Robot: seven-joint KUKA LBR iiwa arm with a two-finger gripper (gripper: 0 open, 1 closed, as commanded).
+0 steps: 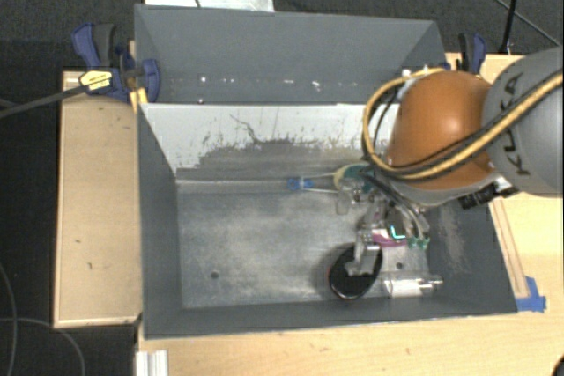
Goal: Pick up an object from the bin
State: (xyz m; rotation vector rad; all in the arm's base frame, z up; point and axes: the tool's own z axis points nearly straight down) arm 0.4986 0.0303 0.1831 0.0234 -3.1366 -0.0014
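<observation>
My gripper hangs low near the bin's front right, under the arm's orange cover. Its tip is right at a black round thing that lies on the floor by the front wall; whether it grips that thing I cannot tell. A small white and clear oblong thing lies just to the right of the black one. A bit of pink and teal shows by the gripper's body, and I cannot tell what it belongs to.
A thin stick-like thing with a blue end lies along the back wall's foot, with a greenish piece beside it, partly under the arm. Bare grey floor spreads over the left and middle of the bin.
</observation>
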